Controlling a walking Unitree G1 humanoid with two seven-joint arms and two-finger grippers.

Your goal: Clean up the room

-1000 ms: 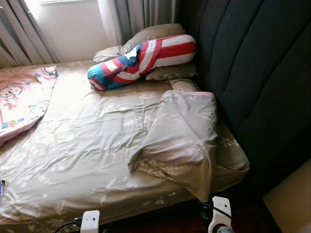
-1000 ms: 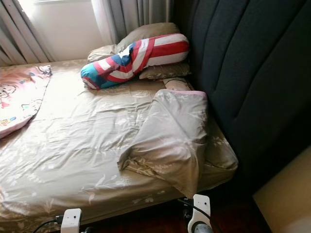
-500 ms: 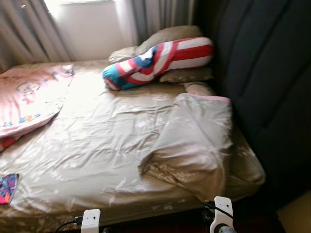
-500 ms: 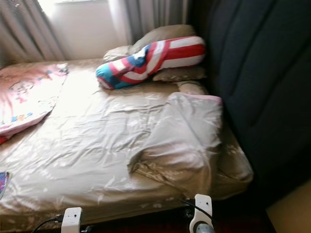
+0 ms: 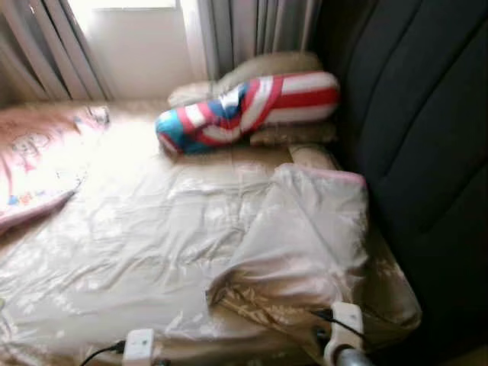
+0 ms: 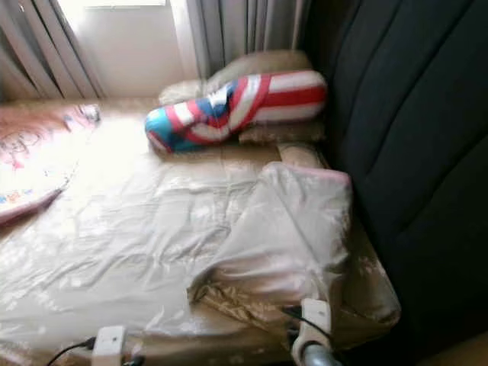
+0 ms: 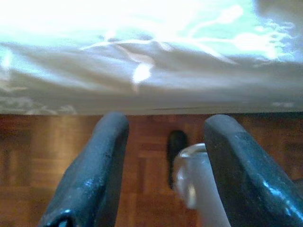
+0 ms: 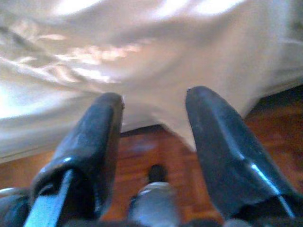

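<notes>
Bed (image 5: 114, 252) with a shiny beige floral sheet, seen from its near edge, slightly blurred. Beige quilt (image 5: 305, 236) lies crumpled and partly folded on the right side, its corner drooping over the near edge beside the dark padded headboard (image 5: 427, 152). Far off, a red, white and blue striped bolster (image 5: 248, 107) rests on beige pillows (image 5: 267, 65) below grey curtains (image 5: 252, 30). Pink cartoon blanket (image 5: 34, 160) lies at the far left. Left gripper (image 7: 163, 156) and right gripper (image 8: 151, 142) hang low at the bed's near edge over wooden parquet floor (image 7: 28, 156), fingers spread wide, holding nothing.
</notes>
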